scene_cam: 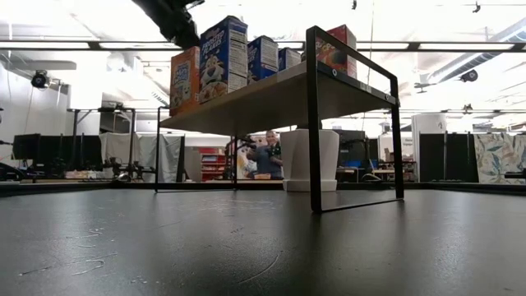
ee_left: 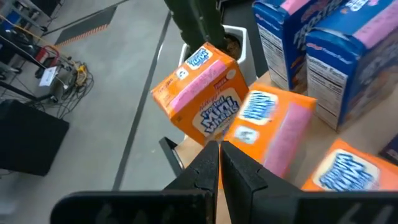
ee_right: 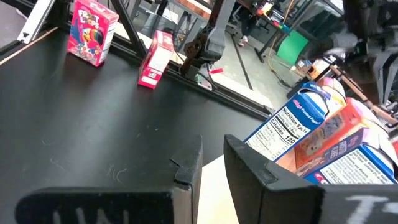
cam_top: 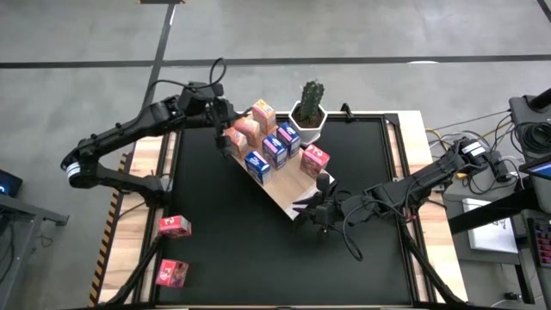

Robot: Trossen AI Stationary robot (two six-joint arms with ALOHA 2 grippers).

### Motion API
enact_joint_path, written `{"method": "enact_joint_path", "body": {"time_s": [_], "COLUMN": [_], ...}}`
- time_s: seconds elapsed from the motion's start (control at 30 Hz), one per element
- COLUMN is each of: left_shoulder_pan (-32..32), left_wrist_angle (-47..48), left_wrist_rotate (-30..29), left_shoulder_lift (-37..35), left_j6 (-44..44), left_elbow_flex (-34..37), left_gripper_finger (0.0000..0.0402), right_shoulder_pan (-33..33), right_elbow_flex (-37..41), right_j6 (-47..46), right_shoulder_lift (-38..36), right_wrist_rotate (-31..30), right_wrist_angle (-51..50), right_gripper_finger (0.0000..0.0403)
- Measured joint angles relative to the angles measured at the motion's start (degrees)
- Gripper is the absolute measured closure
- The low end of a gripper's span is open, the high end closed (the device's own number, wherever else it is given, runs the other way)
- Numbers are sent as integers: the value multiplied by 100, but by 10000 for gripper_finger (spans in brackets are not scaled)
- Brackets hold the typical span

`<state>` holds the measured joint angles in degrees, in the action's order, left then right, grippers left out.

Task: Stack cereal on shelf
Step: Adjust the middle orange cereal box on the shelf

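Left gripper point(ee_left: 219, 163) is closed, empty, by orange boxes point(ee_left: 205, 93) on the shelf point(cam_top: 280, 189). Right gripper point(ee_right: 211, 165) is narrowly parted at the shelf's edge. One pink box point(ee_right: 93, 32) reads "Froot".

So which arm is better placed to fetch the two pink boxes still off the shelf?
Probably the left. The two pink boxes lie on the black tabletop near its left edge, on the left arm's side. The left gripper is at the orange boxes on the shelf; the right gripper sits at the shelf's near end, farther away.
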<state>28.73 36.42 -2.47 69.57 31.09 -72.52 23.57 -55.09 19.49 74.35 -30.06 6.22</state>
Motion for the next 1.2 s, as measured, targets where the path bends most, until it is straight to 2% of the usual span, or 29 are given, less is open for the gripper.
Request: {"method": "enact_joint_path", "body": {"time_s": [0.13, 0.3, 0.47, 0.6, 0.87, 1.03, 1.2], "left_shoulder_pan": [0, -11, -15, -20, -31, -28, -29], "left_wrist_angle": [189, -386, -712, -693, -475, -435, -488], "left_wrist_rotate": [92, 1130, 1139, 929, 924, 1366, 1442], "left_shoulder_lift": [-32, 89, 431, 635, 732, 717, 711], "left_j6": [81, -278, -738, -776, -652, -278, -162], "left_elbow_flex": [-172, -184, -169, -171, -171, -174, -175], "left_gripper_finger": [401, 401, 401, 401, 401, 401, 401], "right_shoulder_pan": [0, 0, 0, 0, 0, 0, 0], "right_elbow_flex": [0, 0, 0, 1, 2, 0, 1], "right_j6": [55, 105, 105, 107, 141, 159, 155], "right_shoulder_lift": [0, 0, 0, 0, 0, 0, 0], "right_wrist_rotate": [-1, 0, -2, -1, -2, -2, -2], "right_wrist_angle": [0, 1, 2, 2, 0, 0, 0], "right_gripper_finger": [346, 346, 346, 346, 346, 346, 346]}}
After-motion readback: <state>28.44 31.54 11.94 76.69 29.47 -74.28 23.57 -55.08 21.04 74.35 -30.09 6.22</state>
